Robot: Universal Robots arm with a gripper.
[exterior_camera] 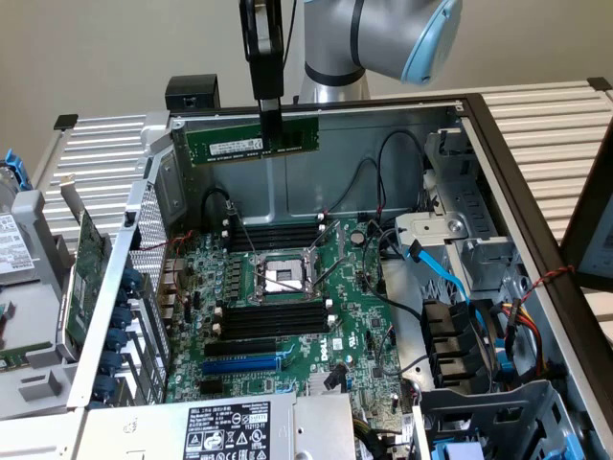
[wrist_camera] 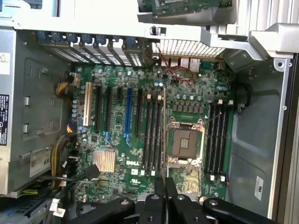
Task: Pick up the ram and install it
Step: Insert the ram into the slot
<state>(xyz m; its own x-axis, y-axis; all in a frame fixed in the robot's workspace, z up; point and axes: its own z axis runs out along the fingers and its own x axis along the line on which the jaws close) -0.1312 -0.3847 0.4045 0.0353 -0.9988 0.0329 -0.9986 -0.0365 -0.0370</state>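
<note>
You've got the ram (exterior_camera: 230,146) pinched in the closed gripper (exterior_camera: 271,129), held horizontal w/ its long edge down, up near the case's rear wall and well above the motherboard (exterior_camera: 354,287). Judging by the wrist view, the stick sits edge-on (wrist_camera: 163,130), running parallel to the black slots (wrist_camera: 153,135) beside the CPU socket (wrist_camera: 185,142). Get it square over one slot and keep it level, w/ no tilt. The ram is a thin green board w/ a white label and black chips.

A plain beige wall (exterior_camera: 115,48) rises behind a white slatted tabletop (exterior_camera: 546,125).
</note>
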